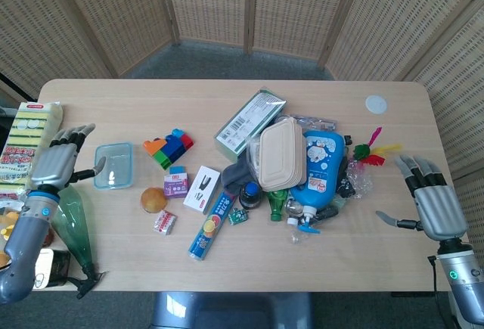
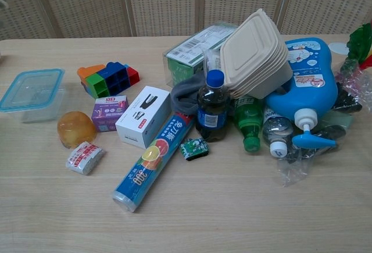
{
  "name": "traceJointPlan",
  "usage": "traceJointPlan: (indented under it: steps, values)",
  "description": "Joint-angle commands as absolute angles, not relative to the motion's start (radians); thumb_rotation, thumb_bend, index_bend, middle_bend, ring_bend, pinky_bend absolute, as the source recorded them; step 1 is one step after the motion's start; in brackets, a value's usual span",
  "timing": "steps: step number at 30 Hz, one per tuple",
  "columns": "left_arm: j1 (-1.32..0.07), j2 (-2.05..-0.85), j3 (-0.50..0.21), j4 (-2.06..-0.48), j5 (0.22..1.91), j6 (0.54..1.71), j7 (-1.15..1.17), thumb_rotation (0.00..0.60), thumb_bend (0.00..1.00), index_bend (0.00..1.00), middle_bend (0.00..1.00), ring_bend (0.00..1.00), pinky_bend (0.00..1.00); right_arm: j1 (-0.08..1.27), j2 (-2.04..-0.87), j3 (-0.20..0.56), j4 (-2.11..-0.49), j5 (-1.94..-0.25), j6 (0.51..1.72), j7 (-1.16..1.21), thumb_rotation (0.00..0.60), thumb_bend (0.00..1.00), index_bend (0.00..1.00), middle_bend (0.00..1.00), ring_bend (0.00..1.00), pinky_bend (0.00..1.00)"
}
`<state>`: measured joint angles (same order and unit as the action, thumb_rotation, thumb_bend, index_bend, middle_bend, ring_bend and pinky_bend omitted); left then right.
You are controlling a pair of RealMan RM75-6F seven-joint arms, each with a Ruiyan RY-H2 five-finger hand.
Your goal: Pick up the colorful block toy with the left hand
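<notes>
The colorful block toy (image 1: 169, 148) lies flat on the tabletop (image 1: 113, 106), untouched, a cluster of orange, green, blue and red pieces. Taking it as the landmark: the clear blue-rimmed container (image 1: 113, 165) sits near it on the side toward the robot's left hand, apart from it. Just in front of the block toy, toward the robot, stands the small purple box (image 1: 176, 182), and beside that the white stapler box (image 1: 202, 188). The amber round object (image 1: 153, 200) and the small red-and-white packet (image 1: 164, 222) lie further toward the robot from the block toy. The blue roll of wrap (image 1: 212, 225) stretches diagonally on the robot's side of the stapler box. On the far side from the container, near the block toy, lies the green box (image 1: 249, 123) with a barcode label, leaning into a heap with the beige clamshell containers (image 1: 282, 153) and the blue detergent bottle (image 1: 321, 170).

The left hand (image 1: 56, 165) hovers over the tabletop near its left edge, beyond the clear container from the block toy and well apart from the toy, fingers spread wide and holding nothing. The right hand (image 1: 432, 202) hangs over the tabletop near the opposite edge, well apart from everything, fingers also spread and empty. Neither hand shows in the chest view.
</notes>
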<state>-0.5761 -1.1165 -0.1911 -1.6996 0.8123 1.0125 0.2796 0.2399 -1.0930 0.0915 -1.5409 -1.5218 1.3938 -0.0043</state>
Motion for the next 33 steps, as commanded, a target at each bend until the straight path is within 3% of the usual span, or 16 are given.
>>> traceJointPlan:
  steps: [1, 13, 22, 33]
  values:
    - [-0.654, -1.199, -0.181, -1.625, 0.721, 0.973, 0.4, 0.215, 0.4, 0.0, 0.0, 0.0, 0.0, 0.225, -1.081, 0.087, -1.552, -1.524, 1.412, -0.009, 0.272, 0.15, 0.0, 0.04, 0.0, 0.0]
    - [-0.794, -1.522, -0.161, -1.299, 0.623, 0.909, 0.539, 0.225, 0.4, 0.0, 0.0, 0.0, 0.0, 0.163, -1.027, 0.073, -1.6, -1.532, 1.486, -0.012, 0.273, 0.15, 0.0, 0.04, 0.0, 0.0]
    - [-0.818, -1.719, -0.181, -1.02, 0.715, 0.843, 0.426, 0.23, 0.38, 0.0, 0.0, 0.0, 0.0, 0.139, -1.007, 0.07, -1.612, -1.531, 1.506, 0.0, 0.271, 0.15, 0.0, 0.04, 0.0, 0.0]
    - [-0.847, -1.852, -0.217, -0.805, 0.839, 0.784, 0.291, 0.233, 0.38, 0.0, 0.0, 0.0, 0.0, 0.125, -0.984, 0.066, -1.635, -1.533, 1.504, 0.008, 0.267, 0.17, 0.0, 0.04, 0.0, 0.0]
